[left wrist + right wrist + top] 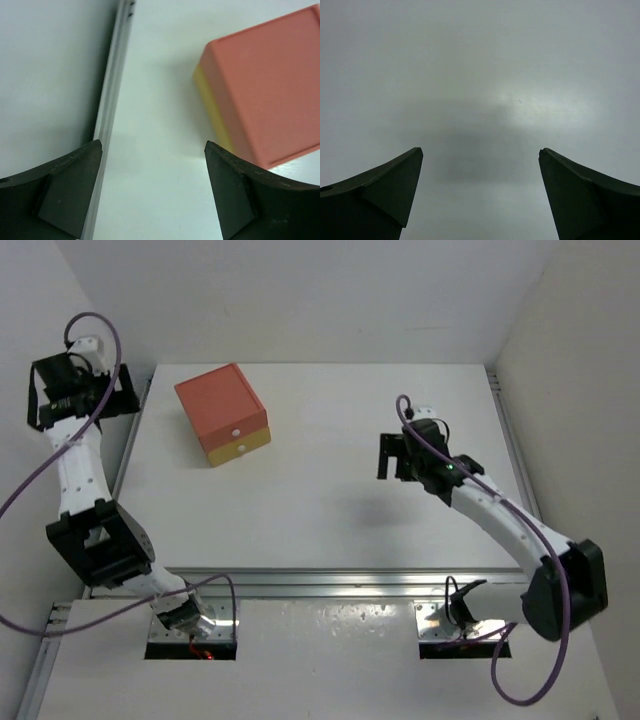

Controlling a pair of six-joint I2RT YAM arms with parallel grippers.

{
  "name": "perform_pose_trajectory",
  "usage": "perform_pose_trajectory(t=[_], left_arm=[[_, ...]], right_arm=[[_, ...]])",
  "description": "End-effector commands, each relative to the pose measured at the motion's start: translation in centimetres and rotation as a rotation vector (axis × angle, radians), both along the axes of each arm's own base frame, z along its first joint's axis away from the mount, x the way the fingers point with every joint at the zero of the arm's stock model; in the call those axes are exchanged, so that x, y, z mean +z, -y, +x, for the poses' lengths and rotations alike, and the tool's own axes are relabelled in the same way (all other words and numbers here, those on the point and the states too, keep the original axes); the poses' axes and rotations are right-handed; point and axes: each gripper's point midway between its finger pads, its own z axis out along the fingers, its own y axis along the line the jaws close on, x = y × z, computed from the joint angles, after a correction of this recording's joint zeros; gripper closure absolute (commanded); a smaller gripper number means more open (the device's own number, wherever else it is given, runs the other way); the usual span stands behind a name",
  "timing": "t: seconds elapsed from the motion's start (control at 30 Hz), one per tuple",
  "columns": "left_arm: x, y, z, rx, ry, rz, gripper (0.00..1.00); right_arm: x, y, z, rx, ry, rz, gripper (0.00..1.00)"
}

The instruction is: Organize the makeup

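Wide and empty hang my left hand [152, 145] and right hand [480, 150]; no makeup shows, so I'd pinch the light, slide-prone drawer box [222, 412] by its small knob [233, 432].

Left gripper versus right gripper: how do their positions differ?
The left gripper hangs over the left edge of the table, beside the drawer box; the right gripper hangs over the table's right half, well away from the box. The left wrist view shows the box; the right wrist view shows only tabletop. Both are open and hold nothing.
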Motion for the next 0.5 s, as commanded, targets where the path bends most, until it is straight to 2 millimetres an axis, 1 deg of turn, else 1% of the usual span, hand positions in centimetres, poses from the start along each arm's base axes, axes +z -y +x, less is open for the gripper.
perform_pose_trajectory(t=[0.0, 0.03, 0.07, 0.1, 0.13, 0.17, 0.2, 0.23, 0.27, 0.3, 0.33, 0.37, 0.4, 0.43, 0.47], left_arm=[[-2.4, 0.3, -4.5, 0.05, -0.059, -0.068, 0.1], [-3.4, 0.9, -5.3, 0.044, -0.085, -0.086, 0.1], [-4.2, 0.7, -6.1, 0.05, -0.102, -0.086, 0.1], [-5.8, 1.3, -7.3, 0.051, -0.134, -0.103, 0.1], [-6.7, 1.6, -7.8, 0.046, -0.152, -0.104, 0.09], [-7.3, 1.8, -8.4, 0.046, -0.166, -0.111, 0.04], [-8.6, 2.6, -9.3, 0.038, -0.195, -0.134, 0.04], [-9.2, 2.9, -9.5, 0.023, -0.208, -0.141, 0.04], [-9.9, 3.4, -10.1, 0.007, -0.224, -0.149, 0.04], [-10.3, 3.5, -10.3, 0.002, -0.234, -0.147, 0.04], [-10.1, 3.9, -10.8, -0.013, -0.231, -0.147, 0.04], [-10.6, 4.1, -11.2, -0.021, -0.252, -0.148, 0.04], [-10.6, 4.2, -11.4, -0.021, -0.25, -0.147, 0.03], [-11.3, 4.4, -11.7, -0.021, -0.266, -0.156, 0.03], [-11.4, 4.6, -12.2, -0.026, -0.274, -0.153, 0.03]], right_arm=[[-3.7, 6.3, -5.6, -0.055, -0.163, -0.17, 0.0], [-2.2, 6.6, -5.8, -0.06, -0.108, -0.141, 0.0], [-2.1, 7.1, -5.9, -0.074, -0.097, -0.13, 0.0], [-3.1, 7.7, -6.5, -0.08, -0.11, -0.137, 0.0], [-1.9, 7.9, -6.7, -0.088, -0.064, -0.118, 0.0], [-1.9, 8.3, -6.8, -0.098, -0.064, -0.12, 0.0], [-1.5, 8.5, -7.3, -0.097, -0.056, -0.116, 0.0], [-1.6, 8.7, -7.8, -0.094, -0.073, -0.128, 0.0], [-1.2, 8.8, -7.9, -0.092, -0.073, -0.133, 0.0], [-0.7, 9.0, -8.0, -0.106, -0.068, -0.131, 0.0], [-0.8, 9.5, -8.7, -0.122, -0.092, -0.149, 0.0], [-0.7, 9.6, -8.8, -0.129, -0.095, -0.144, 0.0], [-0.6, 9.6, -9.0, -0.138, -0.097, -0.14, 0.0], [-0.7, 9.7, -9.3, -0.141, -0.106, -0.142, 0.0], [-0.5, 9.7, -9.6, -0.138, -0.106, -0.137, 0.0]])
